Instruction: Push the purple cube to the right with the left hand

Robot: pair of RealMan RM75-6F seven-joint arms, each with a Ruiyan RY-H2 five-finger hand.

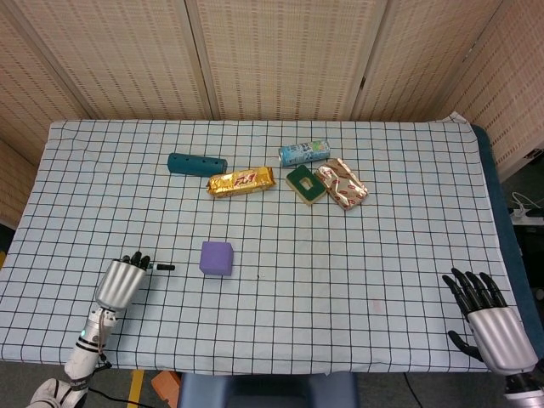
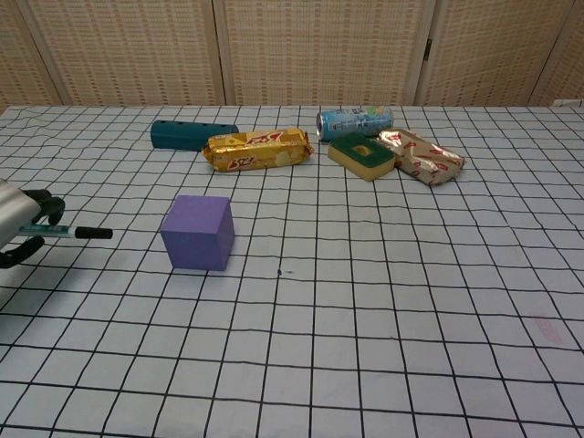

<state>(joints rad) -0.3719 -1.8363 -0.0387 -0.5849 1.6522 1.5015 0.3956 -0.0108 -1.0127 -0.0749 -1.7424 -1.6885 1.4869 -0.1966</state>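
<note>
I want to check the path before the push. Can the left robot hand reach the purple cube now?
Probably yes. The left robot hand, holding a pen, sits left of the purple cube, apart from it, with only bare tablecloth between them.

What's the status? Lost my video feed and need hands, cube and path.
Left hand holds a pen, left of and clear of the purple cube. Right hand open, idle. Cloth right of cube bare.
</note>
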